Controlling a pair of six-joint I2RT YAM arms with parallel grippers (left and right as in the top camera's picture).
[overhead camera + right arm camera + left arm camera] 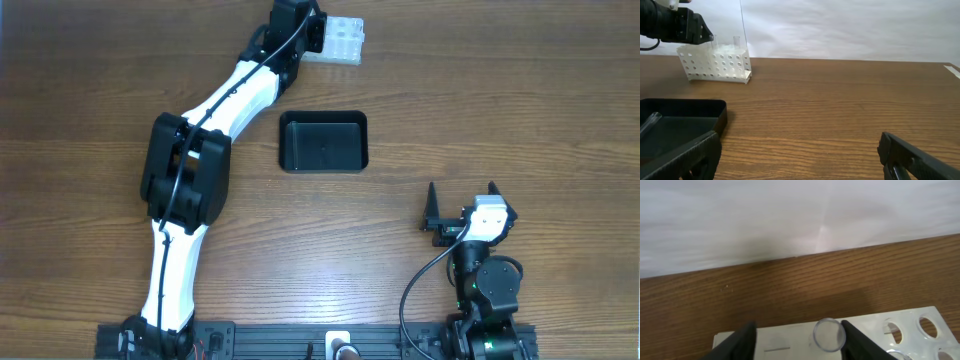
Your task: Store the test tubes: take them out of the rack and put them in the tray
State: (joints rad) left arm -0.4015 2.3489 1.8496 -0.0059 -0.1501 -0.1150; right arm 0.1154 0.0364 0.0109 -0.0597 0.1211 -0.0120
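Observation:
A white test tube rack (340,41) stands at the table's far edge, and the right wrist view shows it far off (716,63) with a clear tube (736,43) upright in it. My left gripper (798,328) hangs over the rack (900,330), open, its fingers on either side of the rim of a clear test tube (829,334) standing in a hole. The tube is nearer one finger. The black tray (323,141) lies mid-table; one clear tube (650,123) seems to lie inside it. My right gripper (462,192) rests open and holds nothing, near its base.
The left arm (215,110) stretches diagonally from the bottom left up to the rack. A white wall (790,215) rises just behind the table's far edge. Bare wood lies between the tray (715,112) and the right gripper (800,145).

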